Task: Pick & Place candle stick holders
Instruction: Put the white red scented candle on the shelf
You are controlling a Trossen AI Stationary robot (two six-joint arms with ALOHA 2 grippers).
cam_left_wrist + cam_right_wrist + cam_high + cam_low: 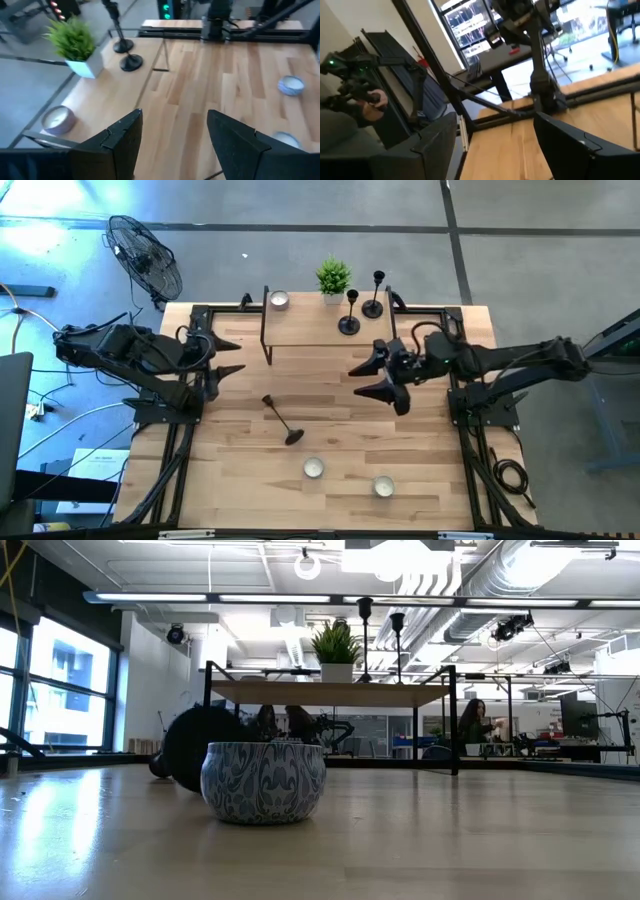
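Where the table (240,480) meets its far edge, a low shelf (310,330) stands on black legs, carrying a tealight (279,300) at its left end, a potted plant (333,278) near the middle, and two candlesticks upright toward its right end: one (349,313) near the shelf's front edge, the other (374,295) just behind and to the right of it, the two close but apart. A third candlestick (282,419) lies on its side on open tabletop, mid-table, base toward the near edge, clear of both arms. Two more tealights sit near the front edge, one (313,468) left of the other (383,486), well apart from the fallen piece. Left gripper (228,357): fingers spread wide, empty, hovering over the table's left side just left of the shelf's left leg. Right gripper (368,379): fingers spread wide, empty, just in front of the shelf's right end. Bare wood lies between the two grippers. A floor fan (145,255) stands beyond the far left corner.
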